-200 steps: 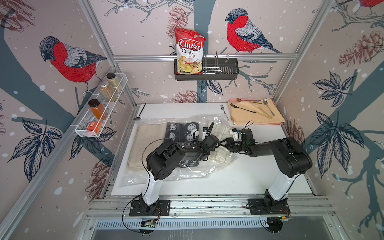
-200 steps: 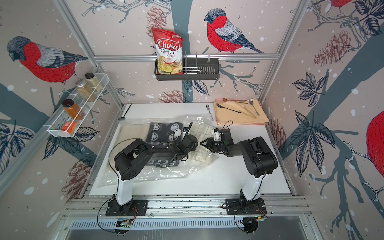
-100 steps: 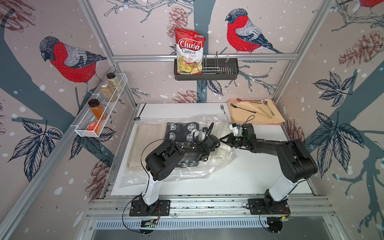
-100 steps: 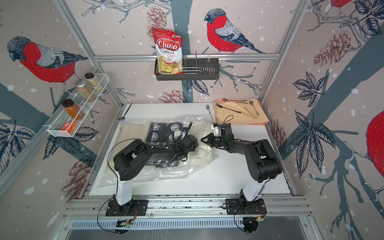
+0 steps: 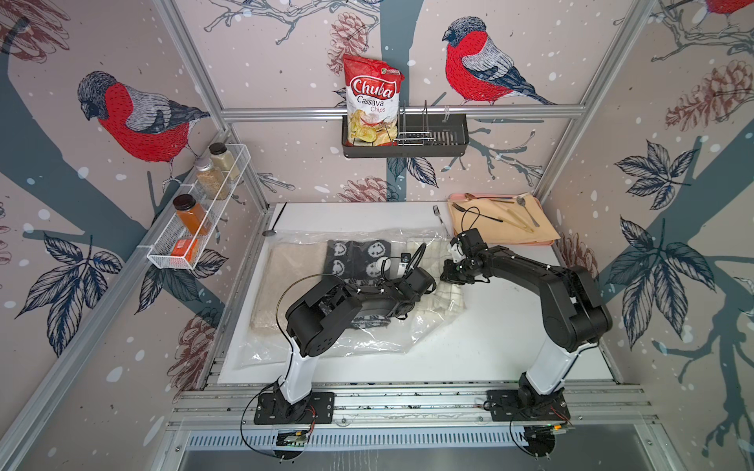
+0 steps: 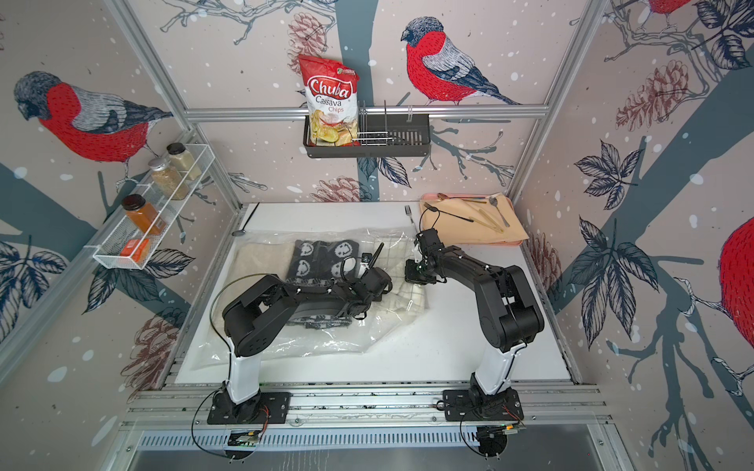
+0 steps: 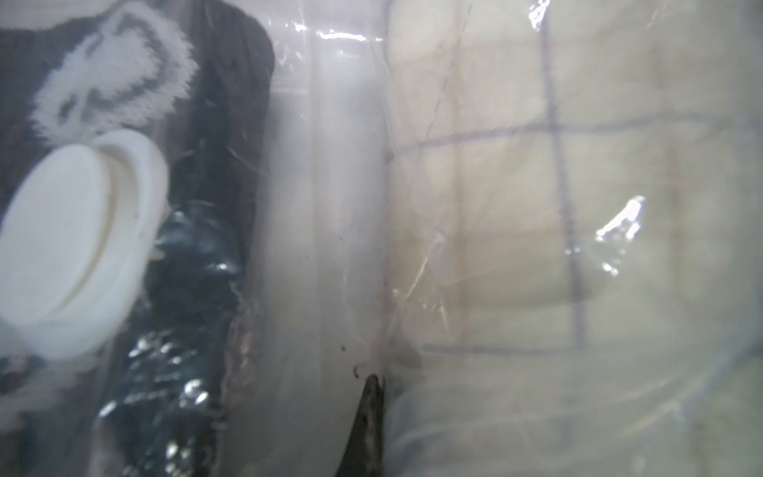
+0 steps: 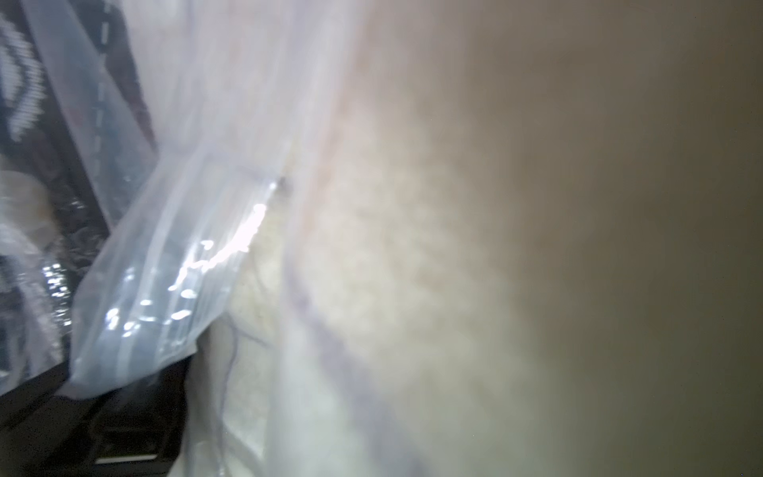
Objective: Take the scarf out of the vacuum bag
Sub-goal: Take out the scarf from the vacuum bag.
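A clear vacuum bag lies flat on the desk. The scarf (the cream checked fold, I judge) sits at its right end. My left gripper, pinched together, rests on the film. My right gripper meets the scarf, though I cannot tell its grip. Best to draw it out slowly and low.

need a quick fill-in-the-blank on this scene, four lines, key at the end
1. In or at the mouth of the clear vacuum bag lie ____ folded cloths.
2. Its round valve cap is ____ in colour.
3. The red snack bag in the wall rack reads Chuba Cassava ____.
4. A lone ____ lies on the table beside the tray.
Missing words: three; white; Chips; fork.
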